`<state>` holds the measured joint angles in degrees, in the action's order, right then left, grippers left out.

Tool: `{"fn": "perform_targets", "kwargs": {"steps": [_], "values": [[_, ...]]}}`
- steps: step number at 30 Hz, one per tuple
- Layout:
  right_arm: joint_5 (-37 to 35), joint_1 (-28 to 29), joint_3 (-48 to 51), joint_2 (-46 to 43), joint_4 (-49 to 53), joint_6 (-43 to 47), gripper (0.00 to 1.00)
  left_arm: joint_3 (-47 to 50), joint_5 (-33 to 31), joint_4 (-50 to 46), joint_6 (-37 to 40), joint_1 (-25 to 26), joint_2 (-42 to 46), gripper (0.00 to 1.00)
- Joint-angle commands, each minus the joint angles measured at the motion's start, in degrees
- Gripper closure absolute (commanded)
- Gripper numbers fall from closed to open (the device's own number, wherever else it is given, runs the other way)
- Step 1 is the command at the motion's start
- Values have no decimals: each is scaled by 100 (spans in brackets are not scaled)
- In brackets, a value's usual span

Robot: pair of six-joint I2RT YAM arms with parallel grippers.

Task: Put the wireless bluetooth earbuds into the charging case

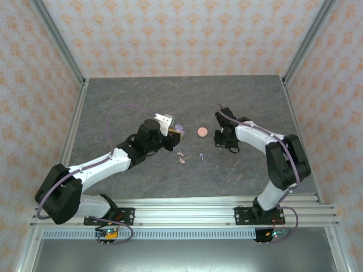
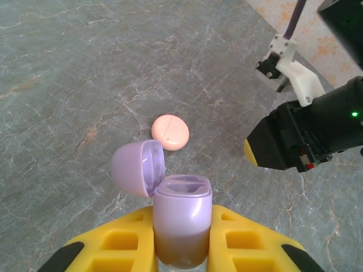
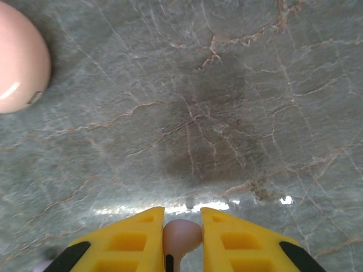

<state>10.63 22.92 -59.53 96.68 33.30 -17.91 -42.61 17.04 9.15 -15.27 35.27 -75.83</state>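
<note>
1. Table (image 1: 113,102): grey, veined stone-look top, walled in by patterned panels on its far, left and right edges.
2. Left arm (image 1: 102,164): white and black, reaching from the near-left corner towards the table's middle.
3. Right arm (image 1: 266,141): white and black, bent in from the near-right corner towards the middle.
4. Left gripper (image 1: 176,134): yellow fingers clamped on the lilac charging case, one finger on each side of its base.
5. Right gripper (image 3: 182,218): yellow fingers pinched on a lilac earbud, hanging low over bare table, just right of the pink case.
6. Lilac charging case (image 2: 182,209): held upright off the table left of centre, its lid (image 2: 138,168) hinged open and tipped to the left.
7. Pink charging case (image 2: 170,132): round, closed, flat on the table near its centre, between the two grippers and touching neither.
8. Lilac earbud (image 3: 181,237): gripped by the right gripper, rounded head showing between the fingertips.
9. Loose pale pink earbud (image 1: 181,157): on the table, nearer the near edge than the pink case; whether one piece or two, too small to tell.
10. Lilac earbud (image 1: 202,157): on the table just right of item 9, apart from it.
</note>
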Motion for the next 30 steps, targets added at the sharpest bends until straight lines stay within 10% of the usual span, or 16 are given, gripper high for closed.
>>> {"fn": "perform_targets", "kwargs": {"steps": [1, 30], "values": [[-224, -24, -40, 252, -59, 21, 80, -168, -136, -177, 112, 42, 124, 80], [378, -160, -698, 869, 906, 249, 65, -153, -133, -206, 119, 42, 95, 81]]}}
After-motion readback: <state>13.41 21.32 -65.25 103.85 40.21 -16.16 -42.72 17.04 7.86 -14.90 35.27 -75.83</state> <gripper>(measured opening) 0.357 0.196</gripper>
